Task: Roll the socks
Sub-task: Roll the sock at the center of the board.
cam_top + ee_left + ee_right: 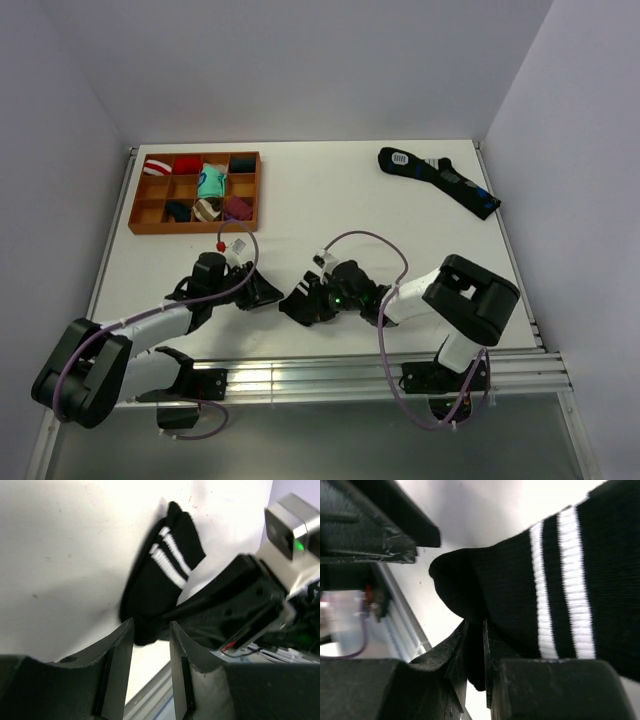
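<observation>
White table (350, 200), one striped sock (160, 570), one tray (195, 155)

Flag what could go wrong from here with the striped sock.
The right fingers pinch only a thin fold of the black knit sock with two white stripes; a pull could slip it free. The left fingers stand open at the sock's end, so it may flop loose. Both pairs sit close and might collide.

I read the ankle sock (161, 572) as black with two white cuff stripes. The compartment tray (190, 230) is orange-brown; inside it, one sock bundle (210, 183) is teal, a second bundle (157, 166) red with white stripes. Right of the tray, the long sock (440, 180) is dark with blue marks and a white patch.
</observation>
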Motion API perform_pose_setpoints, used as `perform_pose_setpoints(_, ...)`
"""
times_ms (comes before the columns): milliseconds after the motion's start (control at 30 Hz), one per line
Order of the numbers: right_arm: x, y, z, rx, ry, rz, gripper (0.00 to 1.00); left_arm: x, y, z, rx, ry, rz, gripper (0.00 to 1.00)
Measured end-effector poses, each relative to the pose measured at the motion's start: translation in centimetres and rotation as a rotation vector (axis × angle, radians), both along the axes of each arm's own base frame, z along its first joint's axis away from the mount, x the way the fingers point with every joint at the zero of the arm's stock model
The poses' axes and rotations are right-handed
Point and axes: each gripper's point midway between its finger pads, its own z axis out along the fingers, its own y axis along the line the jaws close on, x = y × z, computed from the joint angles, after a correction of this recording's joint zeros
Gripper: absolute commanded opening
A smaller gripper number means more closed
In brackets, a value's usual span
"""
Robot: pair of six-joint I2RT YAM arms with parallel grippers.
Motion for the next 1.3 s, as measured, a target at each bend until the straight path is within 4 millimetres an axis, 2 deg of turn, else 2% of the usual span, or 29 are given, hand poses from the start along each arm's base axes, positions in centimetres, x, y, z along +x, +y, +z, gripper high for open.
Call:
perform_pose_setpoints(267, 0.6, -2.2, 0.0, 0.071, 0.229, -0.005, 0.18, -0.1, 0.8, -0.6, 0.000, -0.074, 0.036, 0.41)
perform_pose_setpoints(567, 0.9, -2.6, -0.1, 0.120, 0.422, 0.004, 0.17, -0.7, 0.8, -1.5, -0.043, -0.129, 0.022, 0.42)
perform_pose_setpoints(800, 0.9, -2.9, -0.1, 0.118, 0.488, -0.014, 0.17, -1.1, 0.1, -1.6, -0.075, -0.148, -0.005, 0.47)
perform_pose_setpoints(833, 0.9, -3.0, -0.1, 0.117, 0.495, -0.017, 0.17, -1.3, -0.2, -1.6, -0.079, -0.149, -0.015, 0.51)
perform_pose_setpoints(867, 0.9, -3.0, -0.1, 0.117, 0.501, -0.020, 0.16, -1.6, -0.5, -1.7, -0.083, -0.144, -0.028, 0.52)
perform_pose_setpoints(1033, 0.9, -3.1, -0.1, 0.112, 0.526, -0.031, 0.16, -3.1, -2.1, -2.0, -0.092, -0.131, -0.082, 0.52)
perform_pose_setpoints(1300, 1.0, -3.1, -0.2, 0.117, 0.561, -0.028, 0.16, -3.2, -2.4, -2.7, -0.082, -0.118, -0.075, 0.52)
